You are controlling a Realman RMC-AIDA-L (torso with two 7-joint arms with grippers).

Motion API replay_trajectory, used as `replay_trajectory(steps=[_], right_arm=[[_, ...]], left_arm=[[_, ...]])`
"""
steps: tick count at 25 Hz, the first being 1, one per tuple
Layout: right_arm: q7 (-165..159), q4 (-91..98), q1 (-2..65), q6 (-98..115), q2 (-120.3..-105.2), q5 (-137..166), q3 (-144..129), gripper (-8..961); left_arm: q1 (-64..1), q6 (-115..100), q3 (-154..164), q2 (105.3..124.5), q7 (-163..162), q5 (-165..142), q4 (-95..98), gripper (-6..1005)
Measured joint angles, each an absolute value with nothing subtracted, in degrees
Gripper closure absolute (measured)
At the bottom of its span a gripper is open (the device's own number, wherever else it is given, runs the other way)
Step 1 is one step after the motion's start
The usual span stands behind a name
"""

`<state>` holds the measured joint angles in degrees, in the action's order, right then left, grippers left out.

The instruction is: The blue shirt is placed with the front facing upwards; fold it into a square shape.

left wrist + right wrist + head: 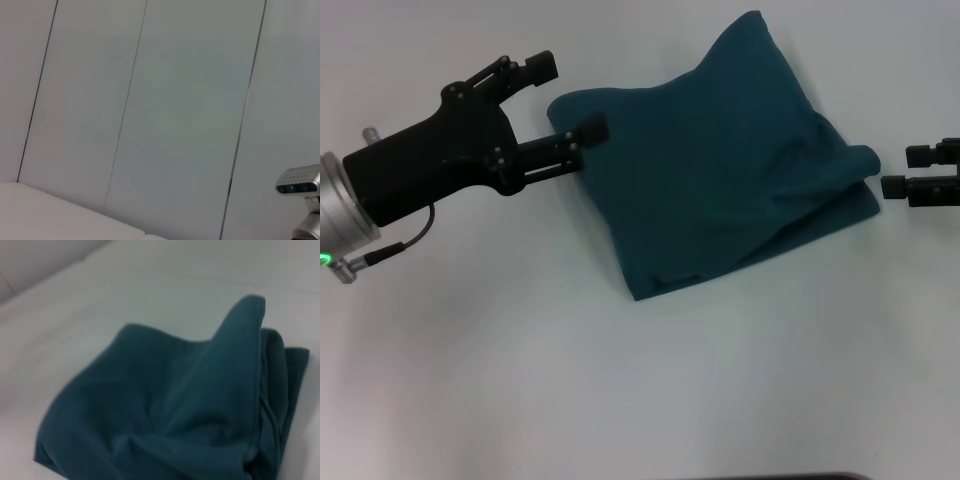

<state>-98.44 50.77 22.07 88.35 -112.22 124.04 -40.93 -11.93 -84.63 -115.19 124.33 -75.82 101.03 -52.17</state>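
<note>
The blue shirt [720, 170] lies folded into a rough, rumpled square in the middle of the white table, with one corner sticking up at the back. No lettering shows. The right wrist view shows the blue shirt [180, 410] close up, with layered folds along one side. My left gripper [565, 97] is high above the shirt's left edge. It is open, and its nearer fingertip [590, 128] overlaps the shirt's edge. My right gripper [908, 171] is just off the shirt's right edge, open and holding nothing.
The white table [640, 400] stretches around the shirt on all sides. The left wrist view looks at grey wall panels [175, 115], a strip of table and a silver camera unit [300, 182] at one corner.
</note>
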Motion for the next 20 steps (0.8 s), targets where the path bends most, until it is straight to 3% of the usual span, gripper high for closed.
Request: replay_trajectory(steps=[15,20], right_arm=[[-98.15,52.48,28.76,84.64,-117.77,136.37,-41.47,247],[-97.57,53.45,29.85,86.30,-118.31,137.35,-42.89,449]], left_arm=[[-12.69,-84.35,-115.62,124.14,-71.27,101.19,-48.18,50],[-12.84,-84.72,-115.70,124.28,-70.42,101.42,-47.80,50]])
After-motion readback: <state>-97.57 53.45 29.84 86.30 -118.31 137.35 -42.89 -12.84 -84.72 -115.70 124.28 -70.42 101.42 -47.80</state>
